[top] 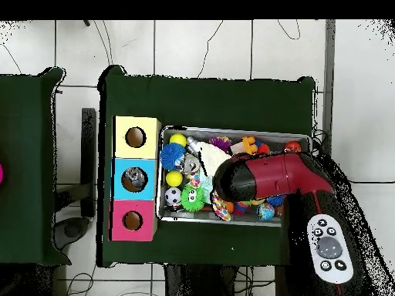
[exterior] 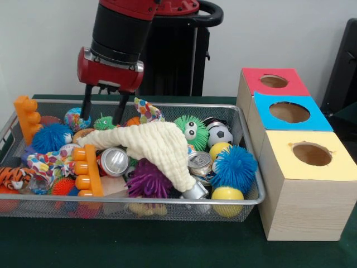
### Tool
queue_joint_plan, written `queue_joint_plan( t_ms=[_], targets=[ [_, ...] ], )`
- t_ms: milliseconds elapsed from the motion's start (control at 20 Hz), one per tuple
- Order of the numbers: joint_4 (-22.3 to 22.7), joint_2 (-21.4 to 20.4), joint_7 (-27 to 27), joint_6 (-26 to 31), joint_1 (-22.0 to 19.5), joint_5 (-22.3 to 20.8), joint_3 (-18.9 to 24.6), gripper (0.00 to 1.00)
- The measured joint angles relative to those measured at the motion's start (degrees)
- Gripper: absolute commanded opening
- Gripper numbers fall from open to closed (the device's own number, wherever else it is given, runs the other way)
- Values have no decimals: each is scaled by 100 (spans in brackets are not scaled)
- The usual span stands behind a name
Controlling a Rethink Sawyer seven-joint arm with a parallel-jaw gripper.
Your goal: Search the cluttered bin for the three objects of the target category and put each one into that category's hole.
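My gripper point(exterior: 103, 114) points down at the pile in the wire bin point(exterior: 245, 195), its two black fingers point(exterior: 87, 106) spread open. A small green spiky toy point(exterior: 103, 122) shows between the tips, and I cannot tell whether they touch it. In front of it, a cream cloth point(exterior: 159, 146) drapes over the pile. Three soda cans show: one point(exterior: 114, 162) left of the cloth, one point(exterior: 199, 163) to its right, one point(exterior: 195, 192) under its lower end. In the overhead view the red arm point(top: 266, 179) hides the gripper above the bin point(top: 235, 129).
Right of the bin stand three wooden boxes with round holes: red point(exterior: 273, 81), blue point(exterior: 289, 111), yellow point(exterior: 311, 153). The bin also holds blue spiky balls point(exterior: 234, 166), a purple one point(exterior: 148, 178), a green one with eyes point(exterior: 192, 131), a soccer ball point(exterior: 219, 134) and orange toys point(exterior: 86, 170).
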Motion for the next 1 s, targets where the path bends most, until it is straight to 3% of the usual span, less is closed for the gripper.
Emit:
queue_joint_plan(
  t_ms=[1000],
  targets=[
    [-124,30,0,-78,832,-651,-334,100]
  ],
)
